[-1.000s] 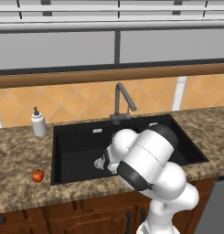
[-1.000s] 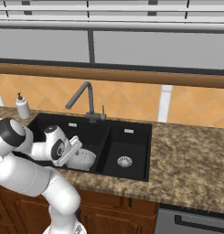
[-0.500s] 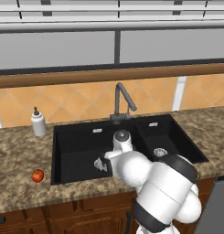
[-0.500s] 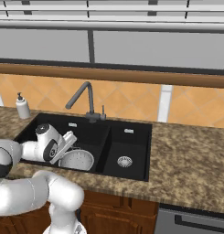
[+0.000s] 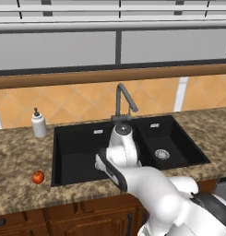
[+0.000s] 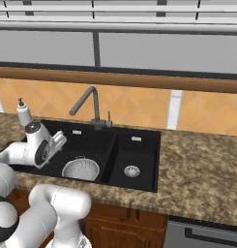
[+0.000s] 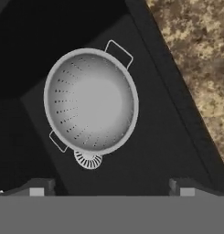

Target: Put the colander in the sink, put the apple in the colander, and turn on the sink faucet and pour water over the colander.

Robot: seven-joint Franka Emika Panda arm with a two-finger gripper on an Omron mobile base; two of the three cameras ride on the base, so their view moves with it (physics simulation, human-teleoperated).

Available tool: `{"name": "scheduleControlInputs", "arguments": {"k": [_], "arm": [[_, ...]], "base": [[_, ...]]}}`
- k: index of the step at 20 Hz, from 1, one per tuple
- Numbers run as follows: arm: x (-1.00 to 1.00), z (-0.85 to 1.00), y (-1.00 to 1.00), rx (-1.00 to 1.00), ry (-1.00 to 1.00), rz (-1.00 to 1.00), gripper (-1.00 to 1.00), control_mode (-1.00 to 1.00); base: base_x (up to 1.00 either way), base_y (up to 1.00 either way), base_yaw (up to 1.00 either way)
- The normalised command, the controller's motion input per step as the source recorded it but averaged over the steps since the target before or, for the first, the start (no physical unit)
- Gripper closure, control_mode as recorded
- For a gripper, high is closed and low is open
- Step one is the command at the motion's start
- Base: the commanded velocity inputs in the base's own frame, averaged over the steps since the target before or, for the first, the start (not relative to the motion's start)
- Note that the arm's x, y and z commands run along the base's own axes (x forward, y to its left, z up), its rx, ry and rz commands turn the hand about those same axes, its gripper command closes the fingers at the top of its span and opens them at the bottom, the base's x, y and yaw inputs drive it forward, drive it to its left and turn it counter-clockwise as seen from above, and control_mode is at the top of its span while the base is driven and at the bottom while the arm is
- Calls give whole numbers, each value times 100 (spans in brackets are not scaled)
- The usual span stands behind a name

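- Speckled brown stone counter (image 5: 13, 161) is running under a long window, with an orange tiled strip behind the black sink (image 6: 139, 160).
- Sitting upright on the floor of the larger basin is the colander (image 7: 90, 100), partly covering the round drain (image 7: 88, 160), so the first step looks done.
- Hanging above that basin, the gripper (image 7: 111, 186) is looking straight down at the bowl; its two tips are standing wide apart with nothing between them.
- Resting on the counter to the left of the sink, well apart from the hand, is the apple (image 5: 38, 177), with a white soap bottle (image 5: 38, 124) further back against the wall.
- Rising behind the divider between the basins is the faucet (image 6: 88, 104); its spout seems to be reaching over the large basin, though the angle makes that hard to judge.
- Fetching the apple is the step in hand, I would say: the arm needs to swing left, come down over the fruit, and close on it.
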Motion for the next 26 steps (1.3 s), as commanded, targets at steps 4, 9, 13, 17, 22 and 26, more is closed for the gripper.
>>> {"name": "scheduleControlInputs", "arguments": {"k": [4,9,13,17,22,26], "arm": [[-1,91,100,0,33,15,-100,-100],[-8,68,100,-12,29,18,-100,-100],[-33,11,90,-26,12,24,-100,-100],[-50,-15,58,-27,1,31,-100,-100],[-31,-16,46,-7,0,39,-100,-100],[-7,-3,41,6,1,48,-100,-100]], "base": [[0,0,0],[0,0,0],[0,0,0],[0,0,0],[0,0,0],[0,0,0]]}}
